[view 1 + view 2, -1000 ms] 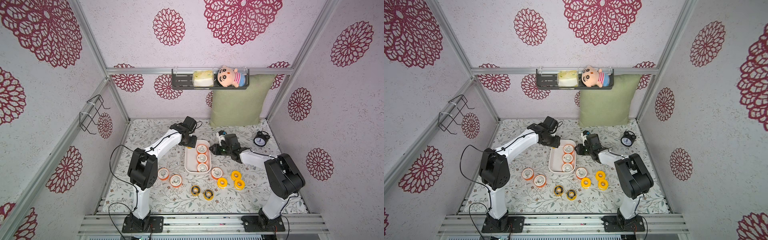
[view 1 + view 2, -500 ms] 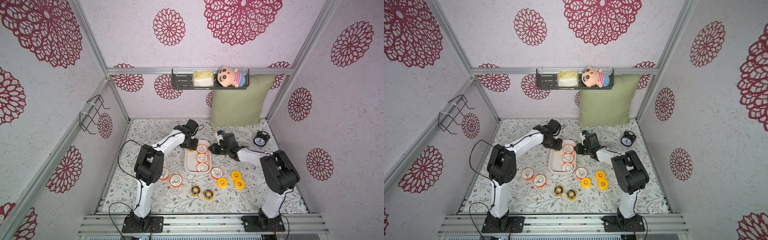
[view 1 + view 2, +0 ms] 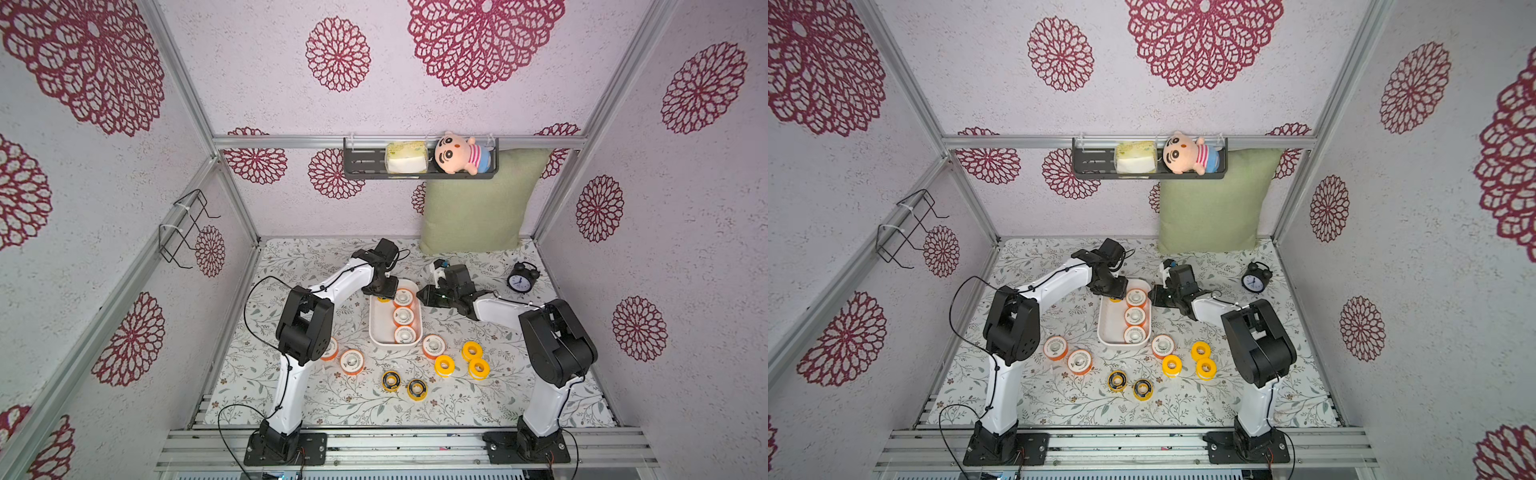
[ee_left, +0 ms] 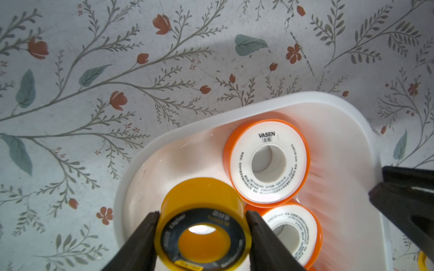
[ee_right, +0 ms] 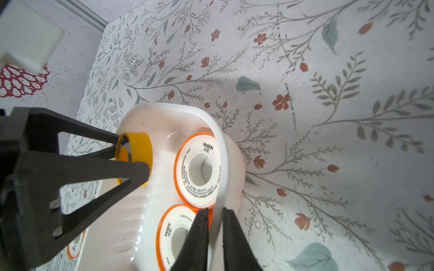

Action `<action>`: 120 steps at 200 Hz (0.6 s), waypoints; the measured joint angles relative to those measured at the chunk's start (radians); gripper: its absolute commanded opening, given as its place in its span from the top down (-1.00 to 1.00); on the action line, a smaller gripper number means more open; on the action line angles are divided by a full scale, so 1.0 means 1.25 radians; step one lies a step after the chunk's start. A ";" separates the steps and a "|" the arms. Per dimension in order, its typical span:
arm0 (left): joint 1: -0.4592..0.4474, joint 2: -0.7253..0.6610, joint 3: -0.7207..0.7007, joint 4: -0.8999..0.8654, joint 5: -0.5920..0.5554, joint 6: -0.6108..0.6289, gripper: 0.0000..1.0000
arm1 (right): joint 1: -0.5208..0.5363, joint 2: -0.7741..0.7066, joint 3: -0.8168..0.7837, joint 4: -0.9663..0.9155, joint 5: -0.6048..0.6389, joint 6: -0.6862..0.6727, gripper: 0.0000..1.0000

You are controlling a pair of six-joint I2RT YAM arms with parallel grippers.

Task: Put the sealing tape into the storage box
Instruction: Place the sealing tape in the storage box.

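on table, left to right: two loose orange rolls (image 3: 352, 360), two black-faced rolls (image 3: 391, 381), one lone orange roll (image 3: 433, 345) beside the box, three yellow rolls (image 3: 444, 365). in storage box (image 3: 376, 328): three boxed orange rolls (image 3: 403, 316) in a row. left gripper (image 4: 202, 213) reaching down into box's far corner, clamped on held black-faced roll (image 4: 202, 194). right gripper (image 5: 215, 210) low, pinching box wall.

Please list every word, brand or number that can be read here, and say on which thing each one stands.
"VASEN": white face of the farthest orange roll in the storage box.
"VASEN": the middle orange roll, in the right wrist view.
Fine print on those faces: too small to read.
Black face of the yellow roll in the left gripper: print blurred.
Dial of the clock: numbers too small.
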 measured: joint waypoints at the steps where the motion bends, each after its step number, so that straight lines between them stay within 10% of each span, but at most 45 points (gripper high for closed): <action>1: 0.000 0.001 0.000 0.000 0.000 0.000 -0.07 | 0.000 0.000 0.000 0.000 0.000 0.000 0.67; 120: -0.002 0.037 0.038 -0.009 -0.036 -0.001 -0.12 | 0.000 0.007 0.009 -0.005 -0.001 0.000 0.65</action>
